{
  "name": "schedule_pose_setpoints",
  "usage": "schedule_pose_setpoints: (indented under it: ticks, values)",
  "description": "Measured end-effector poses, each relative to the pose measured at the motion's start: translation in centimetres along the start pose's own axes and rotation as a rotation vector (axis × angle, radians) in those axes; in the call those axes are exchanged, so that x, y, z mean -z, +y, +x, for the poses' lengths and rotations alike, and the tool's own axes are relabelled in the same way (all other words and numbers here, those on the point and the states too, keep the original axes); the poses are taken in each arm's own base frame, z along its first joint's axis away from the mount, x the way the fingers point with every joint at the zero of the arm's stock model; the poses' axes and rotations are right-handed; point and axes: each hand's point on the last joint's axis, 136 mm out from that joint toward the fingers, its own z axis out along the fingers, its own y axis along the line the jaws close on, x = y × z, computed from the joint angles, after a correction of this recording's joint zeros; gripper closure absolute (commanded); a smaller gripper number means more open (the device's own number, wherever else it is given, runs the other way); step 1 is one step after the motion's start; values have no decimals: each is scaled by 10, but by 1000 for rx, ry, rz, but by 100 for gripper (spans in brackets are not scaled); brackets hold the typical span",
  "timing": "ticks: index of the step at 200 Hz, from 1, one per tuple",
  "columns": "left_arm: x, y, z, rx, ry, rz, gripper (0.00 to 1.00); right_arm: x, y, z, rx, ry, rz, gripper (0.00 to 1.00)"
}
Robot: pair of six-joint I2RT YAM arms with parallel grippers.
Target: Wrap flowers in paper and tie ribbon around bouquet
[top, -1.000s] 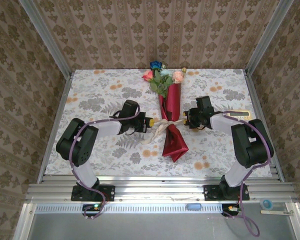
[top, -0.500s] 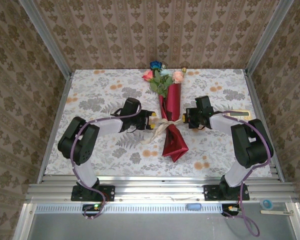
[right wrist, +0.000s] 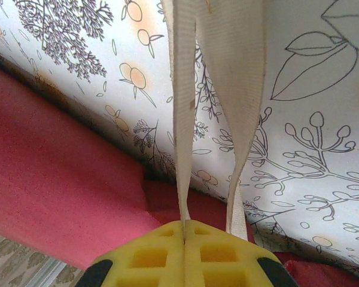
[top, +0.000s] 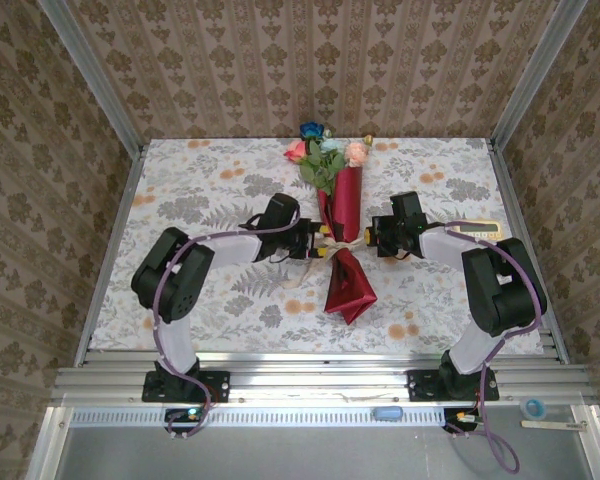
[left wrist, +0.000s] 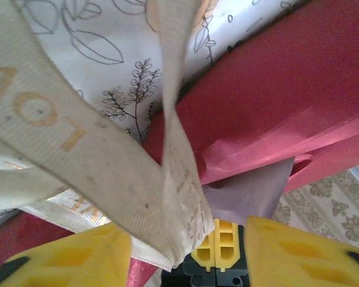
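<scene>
- The bouquet (top: 344, 215) lies flat in the middle of the bench (top: 180, 190). The flowers (top: 325, 152) point to the far edge and the wide end of the paper (top: 348, 290) points to the near edge. Placed like this, its narrow waist can be reached by both arms from the sides.
- The ribbon (top: 318, 258) crosses the cone at this waist. Its loose tails lie on the bench at the left side of the cone.
- The right pincer (right wrist: 184, 230) is closed on one strand of the ribbon, which goes into the seam between the yellow pads. A second strand passes beside the seam and seems not clamped. I judge that this pincer holds its end tight as an anchor.
- The left pincer (left wrist: 185, 242) is just beside the left side of the waist. Its pads (left wrist: 66, 257) are wide apart and grip nothing, and ribbon strands run between and over them. It seems placed to close on a strand.
- The wrapping looks finished and the ribbon is being worked on. I cannot tell if a knot exists.
- The ribbon is soft and the paper thin, so a strong pull could drag or crush the cone.
</scene>
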Motion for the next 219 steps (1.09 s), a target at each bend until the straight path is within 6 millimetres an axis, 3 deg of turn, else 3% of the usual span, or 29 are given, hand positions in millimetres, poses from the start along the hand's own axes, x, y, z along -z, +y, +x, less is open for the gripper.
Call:
schedule_pose_setpoints:
  ticks: [12, 61, 127, 219]
  values:
    - [-3, 1, -4, 13, -7, -3, 100, 0, 0, 0, 0, 0, 0, 100]
    - [-5, 4, -15, 32, -26, -9, 100, -1, -3, -8, -4, -22, -10, 100]
    - [3, 22, -38, 69, -69, -33, 100, 7, 0, -23, -7, -68, -30, 100]
    - [12, 14, -35, 60, -70, 0, 100, 14, 1, -37, 5, -106, -29, 100]
